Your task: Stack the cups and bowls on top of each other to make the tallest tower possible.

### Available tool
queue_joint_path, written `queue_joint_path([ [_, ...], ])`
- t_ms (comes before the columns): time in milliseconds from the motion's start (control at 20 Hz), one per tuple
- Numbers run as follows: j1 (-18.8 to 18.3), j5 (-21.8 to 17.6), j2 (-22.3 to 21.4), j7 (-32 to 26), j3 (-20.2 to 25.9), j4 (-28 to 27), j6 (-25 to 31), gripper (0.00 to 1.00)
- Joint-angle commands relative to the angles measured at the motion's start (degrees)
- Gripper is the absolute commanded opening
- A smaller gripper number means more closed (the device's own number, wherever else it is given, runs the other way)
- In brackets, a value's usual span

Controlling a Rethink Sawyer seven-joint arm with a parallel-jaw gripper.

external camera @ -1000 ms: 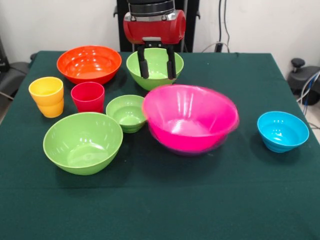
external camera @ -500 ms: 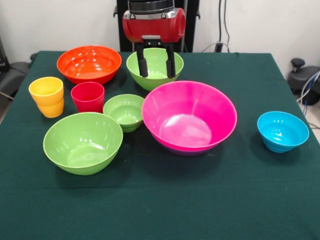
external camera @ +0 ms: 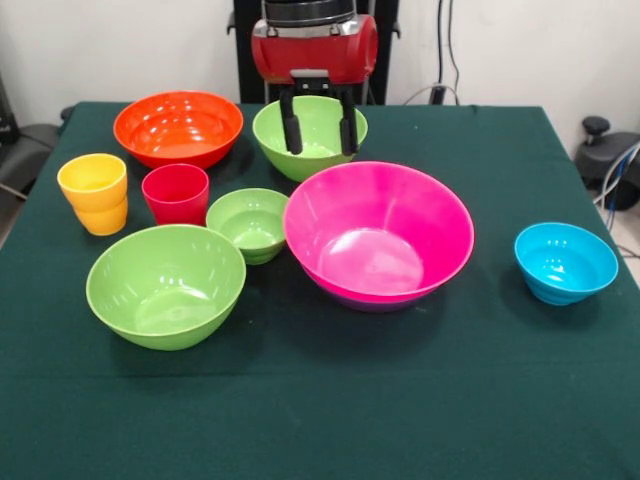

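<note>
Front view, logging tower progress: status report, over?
Gripper open, empty, hanging over far lime green bowl. Pink bowl nested on purple bowl; tower otherwise unstarted. Nothing in the way.

Wrist section of the arm: glossy red rounded housing, roughly a horizontal capsule shape, with bright highlights along the top edge. Above it sits a black cylindrical segment with a pale grey band round it. Under the red housing there is a small dark mounting block at centre. The black two-finger gripper hangs from that block: two slim, straight, matte black fingers, parallel, with a clear gap between them. Behind, the black upright column of the pedestal. No markings or screws legible.
</note>
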Motion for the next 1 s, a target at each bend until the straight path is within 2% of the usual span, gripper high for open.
queue_joint_path([
  [50, 4.71, -5.71, 1.67, 1.08, -1.27, 0.71, -0.41, 1.00],
  [250, 5.44, -6.61, 0.39, 1.99, -2.06, 3.95, -2.96, 1.00],
  [500, 2.10, -8.19, -2.37, 0.21, -0.21, 9.34, -4.62, 1.00],
  [750, -4.12, -10.09, -4.33, -2.59, 3.48, 15.25, -6.62, 1.00],
  [1000, -9.84, -12.41, -4.81, -4.60, 6.44, 18.04, -7.17, 1.00],
])
